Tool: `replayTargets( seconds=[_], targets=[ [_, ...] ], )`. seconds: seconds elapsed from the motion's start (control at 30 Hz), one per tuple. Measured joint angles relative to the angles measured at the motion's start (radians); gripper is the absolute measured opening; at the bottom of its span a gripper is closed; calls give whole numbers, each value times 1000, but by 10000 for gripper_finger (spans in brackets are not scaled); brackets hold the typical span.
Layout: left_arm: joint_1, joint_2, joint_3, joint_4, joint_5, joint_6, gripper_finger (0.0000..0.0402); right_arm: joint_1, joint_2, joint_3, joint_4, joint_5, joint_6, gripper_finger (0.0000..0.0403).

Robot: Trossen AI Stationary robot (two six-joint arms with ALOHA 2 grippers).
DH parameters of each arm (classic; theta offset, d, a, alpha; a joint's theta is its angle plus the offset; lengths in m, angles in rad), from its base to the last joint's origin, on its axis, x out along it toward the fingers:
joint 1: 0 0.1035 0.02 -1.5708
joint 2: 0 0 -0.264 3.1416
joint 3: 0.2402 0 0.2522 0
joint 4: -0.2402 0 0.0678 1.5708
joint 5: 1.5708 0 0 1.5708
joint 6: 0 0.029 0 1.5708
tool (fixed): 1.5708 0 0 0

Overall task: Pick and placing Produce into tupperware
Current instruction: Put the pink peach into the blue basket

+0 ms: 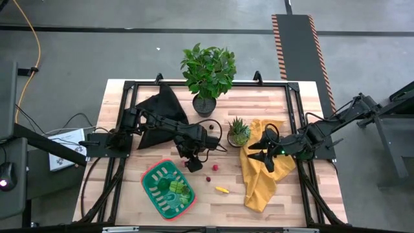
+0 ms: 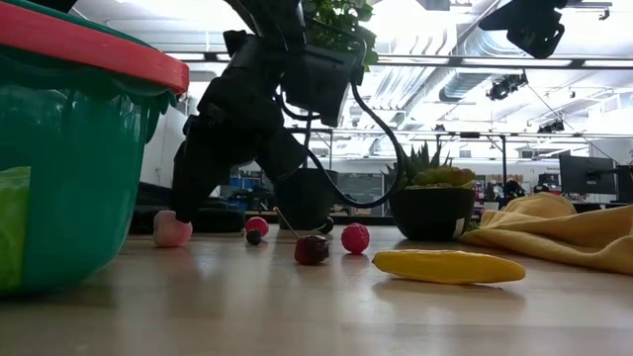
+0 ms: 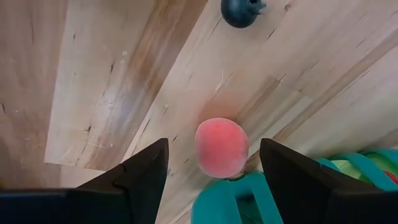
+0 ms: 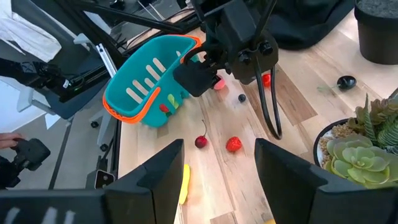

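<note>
left gripper [image 3: 211,168]: fingers spread, straddling pink peach [image 3: 221,147] beside green container [image 1: 168,189] (not gripping)
right gripper [image 4: 217,168]: fingers apart, empty, over yellow cloth [image 1: 262,175]
writing: none readable

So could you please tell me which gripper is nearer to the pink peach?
Left. The left gripper is open right above the pink peach, beside the tupperware; the right gripper waits over the yellow cloth.

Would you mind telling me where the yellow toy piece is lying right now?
In the high view the yellow toy piece lies on the bare wood, between the tupperware and the yellow cloth.
</note>
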Motion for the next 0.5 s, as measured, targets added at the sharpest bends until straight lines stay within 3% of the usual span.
replayTargets(
  seconds=[0.5],
  targets=[
    [0,0,-20,20,12,-3,243,0,0,0,0,5,0,188]
  ],
)
